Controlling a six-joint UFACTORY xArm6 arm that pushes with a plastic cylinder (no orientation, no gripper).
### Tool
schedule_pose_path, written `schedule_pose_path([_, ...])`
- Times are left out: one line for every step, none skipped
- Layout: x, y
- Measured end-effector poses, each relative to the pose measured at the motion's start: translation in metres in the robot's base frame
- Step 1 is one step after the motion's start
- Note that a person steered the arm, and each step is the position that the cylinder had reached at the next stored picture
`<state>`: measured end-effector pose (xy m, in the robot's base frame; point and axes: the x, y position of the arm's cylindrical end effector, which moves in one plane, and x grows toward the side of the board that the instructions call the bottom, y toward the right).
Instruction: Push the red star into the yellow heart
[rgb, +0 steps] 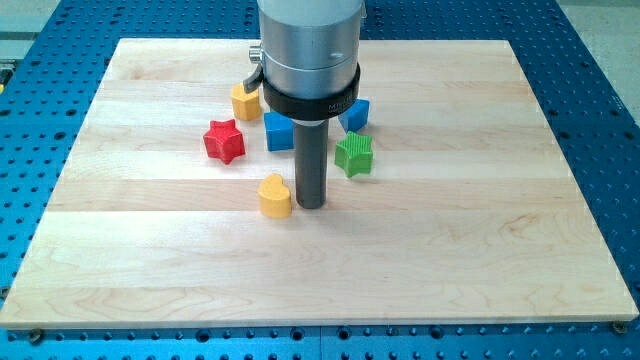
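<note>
The red star (224, 141) lies left of the board's centre. The yellow heart (274, 195) lies below and to the right of it, about a block's width away. My tip (311, 204) rests on the board just right of the yellow heart, nearly touching it, and well to the right of the red star. The rod rises from there into the arm's grey body at the view's top.
A yellow block (245, 101), a blue cube (279, 131), another blue block (354, 114) partly hidden behind the arm, and a green star (354, 155) sit around the rod. The wooden board (480, 250) lies on a blue perforated table.
</note>
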<state>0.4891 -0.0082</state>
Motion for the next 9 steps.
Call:
schedule_pose_path([0.005, -0.002])
schedule_pose_path([0.004, -0.050])
schedule_pose_path([0.002, -0.089])
schedule_pose_path([0.001, -0.121])
schedule_pose_path([-0.001, -0.141])
schedule_pose_path([0.000, -0.088])
schedule_pose_path([-0.049, -0.032])
schedule_pose_path([-0.067, -0.050])
schedule_pose_path([-0.080, -0.068])
